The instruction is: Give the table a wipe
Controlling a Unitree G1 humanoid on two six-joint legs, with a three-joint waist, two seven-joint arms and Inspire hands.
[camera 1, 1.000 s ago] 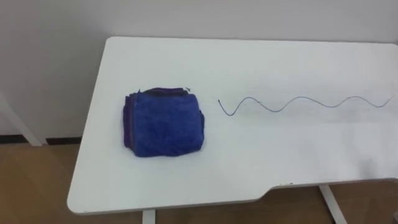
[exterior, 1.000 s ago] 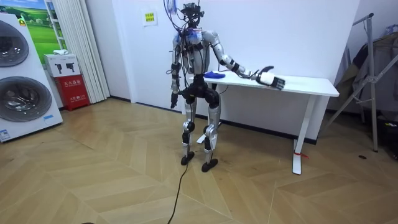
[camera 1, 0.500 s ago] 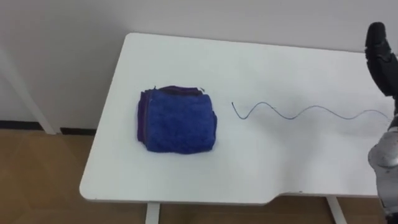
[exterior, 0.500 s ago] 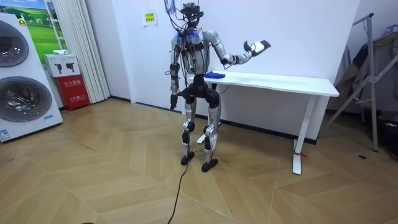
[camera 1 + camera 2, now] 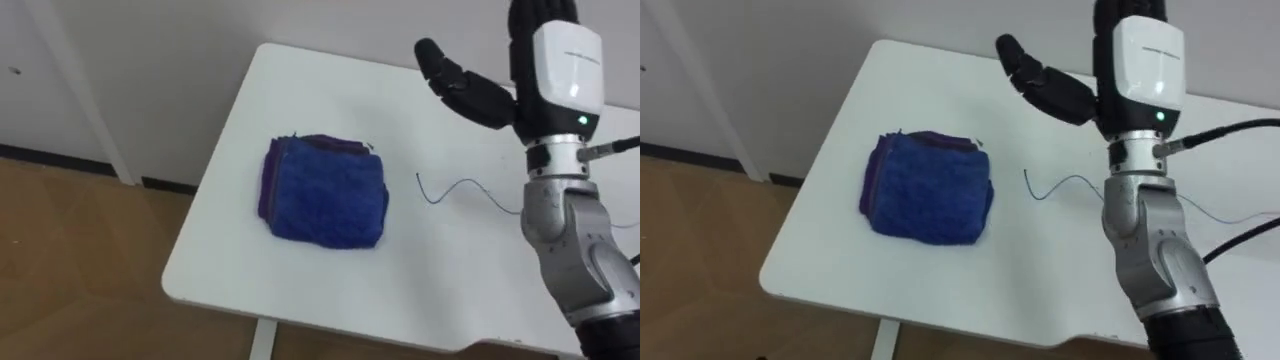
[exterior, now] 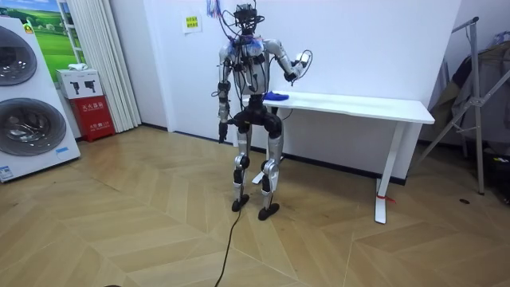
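Desk: white top, rounded corners, against a pale wall. Wood floor at 9 o'clock of it. In the room view the robot stands upright at the desk's end on the room view's left.

Right robot hand: held up above the desk top, toward its far edge, clear of the surface. White back plate faces the camera. Dark fingers extend toward 12 o'clock, loosely spread and only slightly bent. Nothing in its hold.

Left robot hand: hangs low beside the hip in the room view, away from the desk. Too small there to read.

Cloth: blue, folded into a thick square, purple layer showing along its 9 o'clock edge. Lies flat on the desk near the left end, untouched. The right robot hand is at roughly 2 o'clock from it, well apart.

Pen line: thin wavy mark on the desk top, starting just beside the cloth at its 3 o'clock and passing behind the right forearm.
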